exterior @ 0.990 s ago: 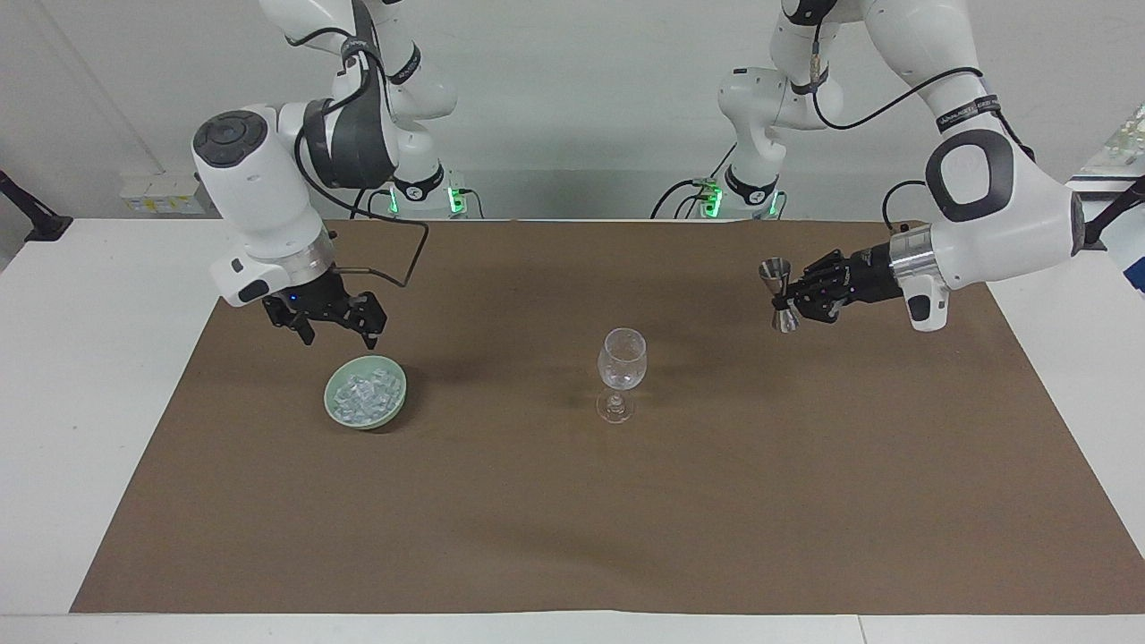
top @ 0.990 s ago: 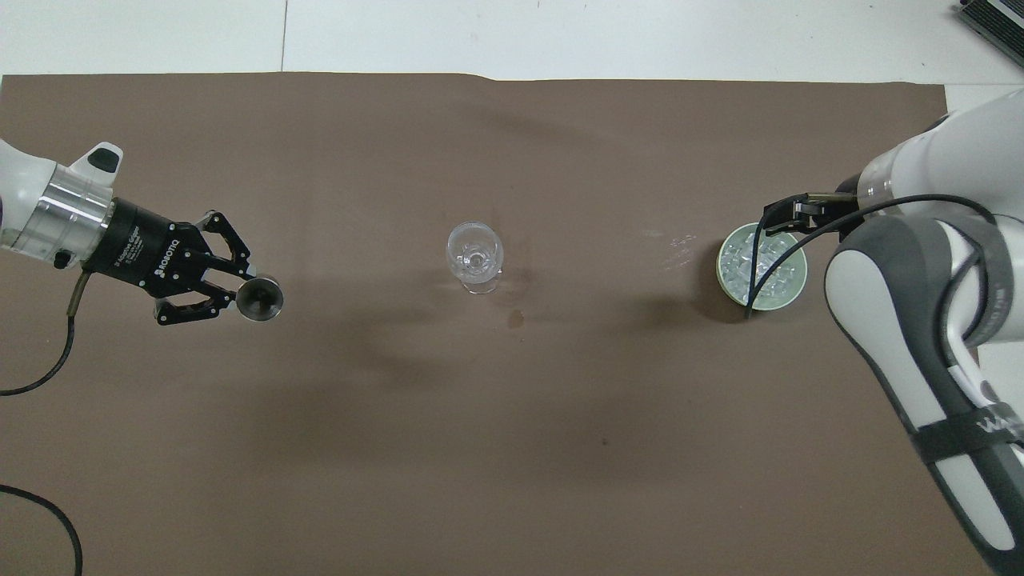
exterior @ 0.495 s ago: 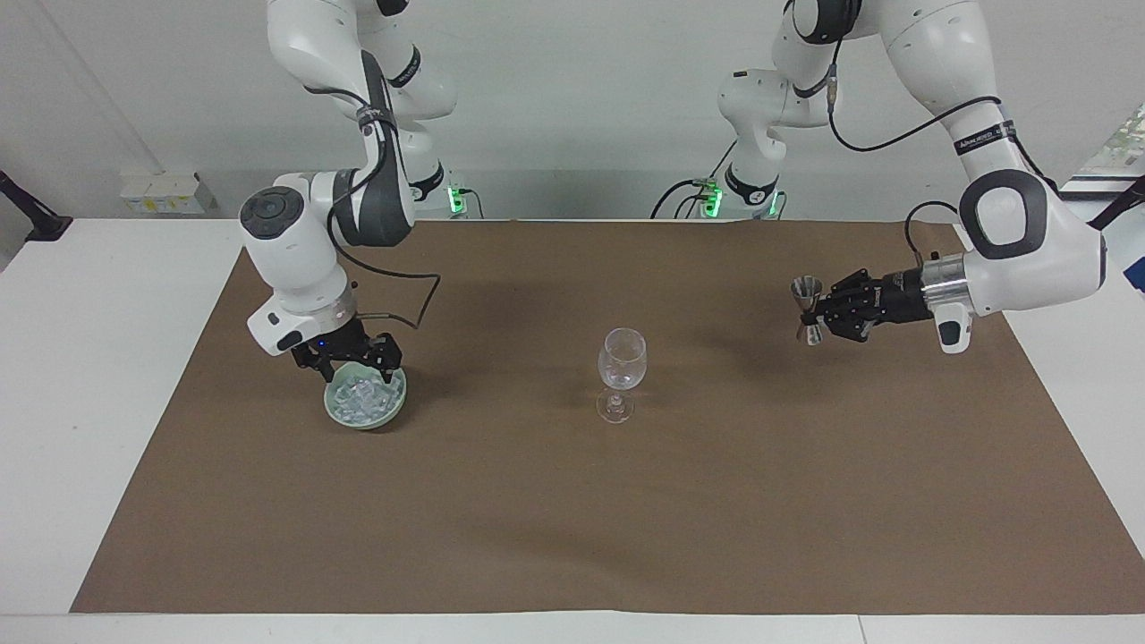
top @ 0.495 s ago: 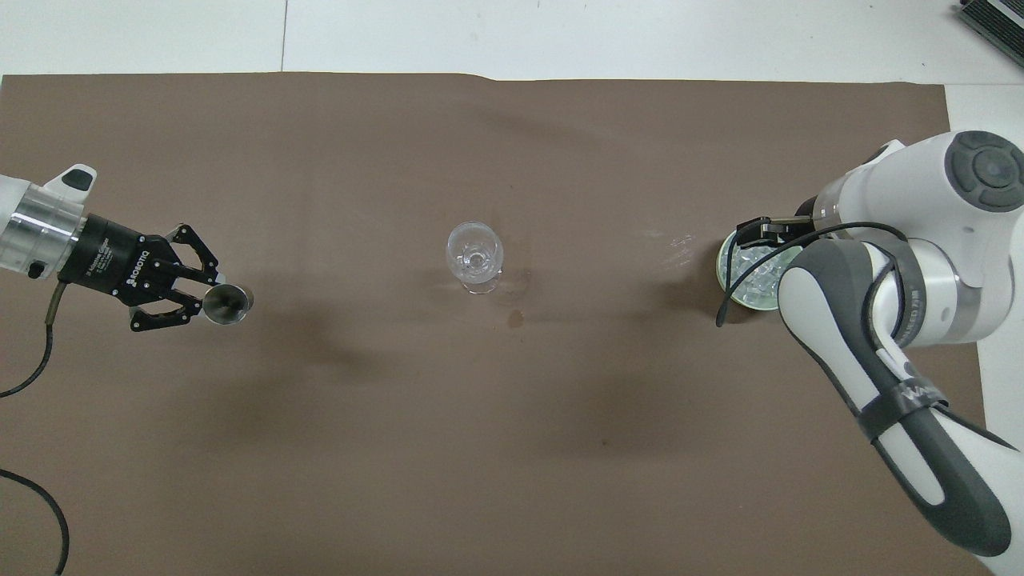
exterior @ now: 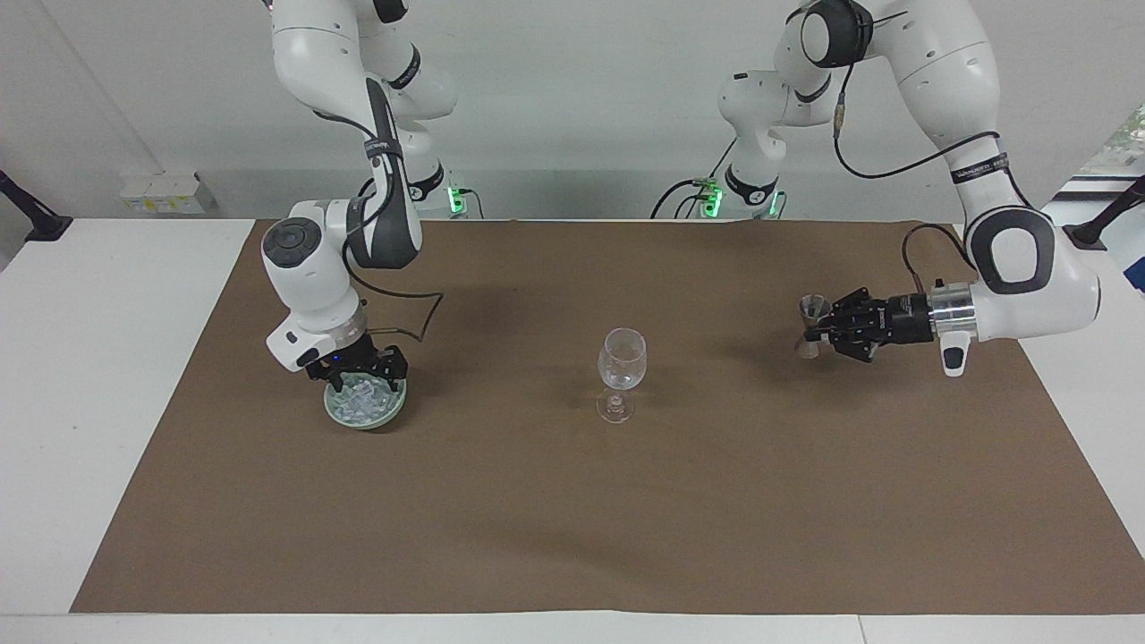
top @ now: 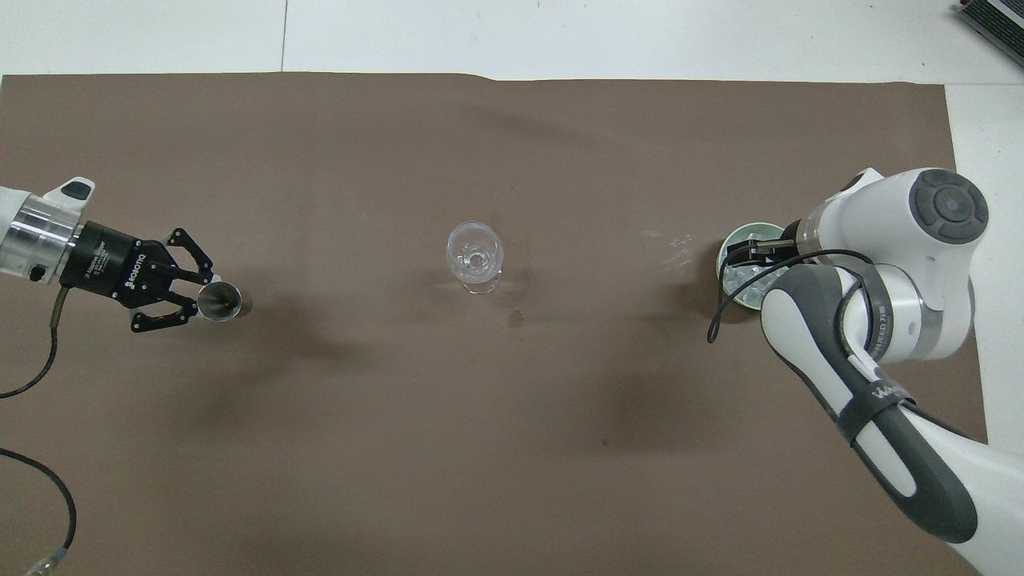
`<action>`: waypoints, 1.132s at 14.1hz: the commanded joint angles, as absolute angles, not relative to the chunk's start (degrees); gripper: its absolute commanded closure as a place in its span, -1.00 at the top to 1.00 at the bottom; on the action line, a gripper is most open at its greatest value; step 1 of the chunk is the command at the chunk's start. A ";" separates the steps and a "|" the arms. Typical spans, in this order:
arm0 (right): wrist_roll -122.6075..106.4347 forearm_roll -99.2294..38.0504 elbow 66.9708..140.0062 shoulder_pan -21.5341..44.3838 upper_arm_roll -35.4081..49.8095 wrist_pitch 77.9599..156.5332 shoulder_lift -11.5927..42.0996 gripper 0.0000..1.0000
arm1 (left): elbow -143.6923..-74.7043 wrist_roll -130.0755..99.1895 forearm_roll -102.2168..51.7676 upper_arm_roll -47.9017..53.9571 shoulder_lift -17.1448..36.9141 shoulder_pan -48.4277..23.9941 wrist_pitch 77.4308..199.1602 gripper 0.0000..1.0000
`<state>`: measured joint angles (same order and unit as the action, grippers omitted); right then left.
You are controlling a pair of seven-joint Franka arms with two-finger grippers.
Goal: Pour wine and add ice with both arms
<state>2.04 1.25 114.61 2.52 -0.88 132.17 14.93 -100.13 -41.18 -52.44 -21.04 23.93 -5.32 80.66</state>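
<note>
A sheet of brown paper (exterior: 572, 501) covers most of the white table (exterior: 98, 402); near the middle of this sheet stands a clear stemmed wine glass (exterior: 621, 374), upright and apart from everything else; a small dark spot (top: 516, 319) marks the paper just beside its foot, on the side nearer the robots.

Toward the right arm's end of the table, short of the paper's edge, sits a pale green round bowl (exterior: 394, 407); the ice (exterior: 362, 400), small translucent whitish chunks, lies heaped inside it; the right gripper (exterior: 356, 375) points down into the bowl with its fingers spread wide among or just above the chunks; whether it touches them cannot be told, and no chunk is seen caught between the fingers; in the overhead view the white right arm (top: 880, 304) hides much of the bowl, so that only part of its rim and some ice show.

Toward the left arm's end of the table, the left gripper (exterior: 817, 331) reaches in sideways, well above the paper, and is clenched on a small silver metal jigger (exterior: 810, 319) shaped like two cones joined at a narrow waist; the fingertips pinch that waist; the jigger stands upright in the grasp, its open mouth (top: 219, 302) facing up in the overhead view; its foot is well clear of the paper; it is well apart from the wine glass.
</note>
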 commanded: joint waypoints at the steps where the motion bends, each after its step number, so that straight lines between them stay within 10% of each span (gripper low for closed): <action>1: 0.27 2.11 115.66 2.02 -0.70 133.68 14.50 0.97 | -100.72 -39.46 -55.54 -21.01 25.49 -4.48 79.19 -1.00; 13: -1.93 2.55 115.40 2.02 -0.70 132.89 14.50 -0.97 | -103.27 -37.09 -58.01 -21.09 28.47 -2.73 79.28 -1.00; 16: -1.67 2.55 114.70 2.02 -0.70 132.63 14.33 -0.98 | -103.36 -36.30 -58.01 -21.09 29.00 -2.20 79.37 -1.00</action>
<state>-0.36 1.58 114.63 2.53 -0.88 132.18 14.88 -102.62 -37.79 -56.67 -21.07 28.87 -3.01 80.31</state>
